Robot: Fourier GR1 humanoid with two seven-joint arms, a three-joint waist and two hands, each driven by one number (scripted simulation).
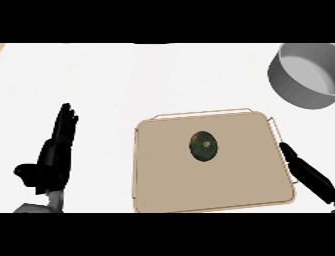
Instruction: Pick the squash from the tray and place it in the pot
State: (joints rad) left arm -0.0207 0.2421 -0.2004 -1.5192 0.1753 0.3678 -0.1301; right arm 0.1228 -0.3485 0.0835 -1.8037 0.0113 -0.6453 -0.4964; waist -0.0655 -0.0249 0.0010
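Squash [204,146] sat centred on tray [162,192], pot [314,75] beyond its far right corner. Left hand [55,155] relaxed, empty; right hand [310,175] spread, empty, beside tray's right edge.

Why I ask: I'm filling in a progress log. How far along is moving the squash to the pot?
Nothing looks done: the squash lies on the tray, apart from the pot. Neither hand holds anything: the right hand is open by the tray's right edge, the left hand rests open at the left. Still left: grasp, carry, place in the pot.
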